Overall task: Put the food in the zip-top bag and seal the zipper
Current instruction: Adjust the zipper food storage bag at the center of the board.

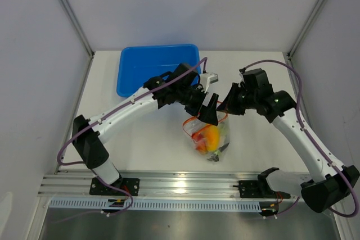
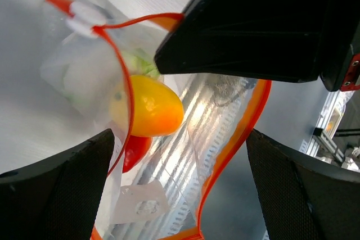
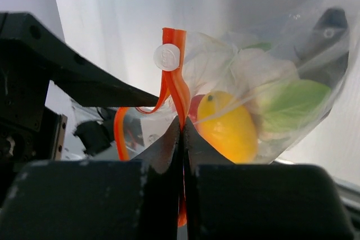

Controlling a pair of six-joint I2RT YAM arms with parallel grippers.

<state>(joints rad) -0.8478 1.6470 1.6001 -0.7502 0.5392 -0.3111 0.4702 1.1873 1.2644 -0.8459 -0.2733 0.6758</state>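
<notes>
The zip-top bag (image 1: 211, 136) lies mid-table with its mouth raised. It holds the food: a yellow-orange piece (image 3: 228, 127), a red pepper (image 2: 135, 149), green leaves (image 3: 292, 105) and a dark grey piece (image 3: 329, 26). My right gripper (image 3: 183, 133) is shut on the zipper (image 3: 179, 91), just below its white slider (image 3: 167, 57). My left gripper (image 2: 180, 189) is open. Its fingers (image 2: 56, 189) stand wide on either side of the bag's mouth without touching it, and the zipper (image 2: 239, 139) curves between them. In the top view the left gripper (image 1: 209, 111) and right gripper (image 1: 225, 108) meet above the bag.
A blue tub (image 1: 157, 68) stands at the back left behind the left arm. The right gripper's black body (image 2: 264, 26) fills the top of the left wrist view. A metal rail (image 1: 191, 184) runs along the table's near edge.
</notes>
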